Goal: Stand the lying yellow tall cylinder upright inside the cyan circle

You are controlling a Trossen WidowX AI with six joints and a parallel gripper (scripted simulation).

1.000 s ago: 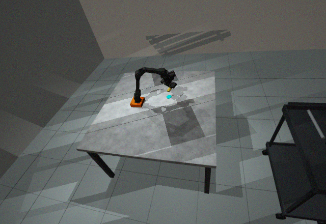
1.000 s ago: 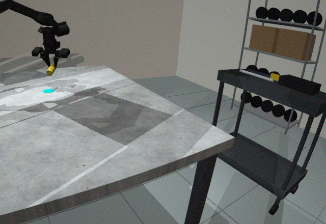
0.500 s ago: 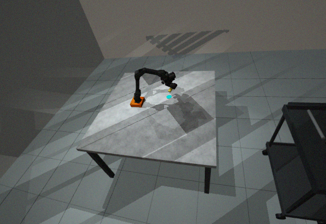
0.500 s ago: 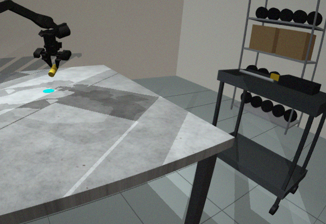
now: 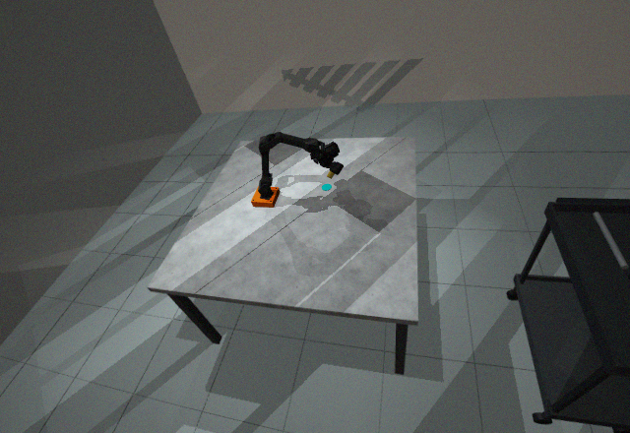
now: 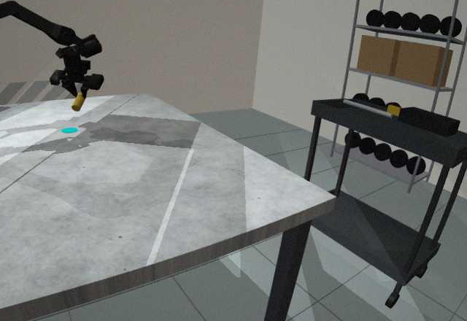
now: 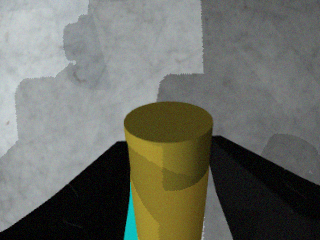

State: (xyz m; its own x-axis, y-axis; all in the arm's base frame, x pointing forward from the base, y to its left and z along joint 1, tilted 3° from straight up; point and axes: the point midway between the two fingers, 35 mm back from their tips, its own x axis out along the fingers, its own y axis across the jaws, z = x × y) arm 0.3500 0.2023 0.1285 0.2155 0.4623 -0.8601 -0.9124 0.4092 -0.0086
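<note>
The yellow tall cylinder (image 5: 331, 174) (image 6: 78, 102) (image 7: 169, 175) is held in the air, tilted, its lower end leaning a little to the left in the top and exterior views. My gripper (image 6: 79, 94) (image 7: 168, 150) is shut on it, with one finger on each side. The cyan circle (image 5: 326, 187) (image 6: 69, 130) lies flat on the table, below the cylinder. In the wrist view a strip of the cyan circle (image 7: 130, 220) shows between the left finger and the cylinder; the rest is hidden there.
The table (image 5: 305, 276) (image 6: 94, 257) carries the arm's orange base (image 5: 265, 198) on its left side in the top view. A dark cart (image 5: 590, 276) (image 6: 376, 121) stands beyond the table's right side. A shelf rack (image 6: 407, 33) stands behind the cart.
</note>
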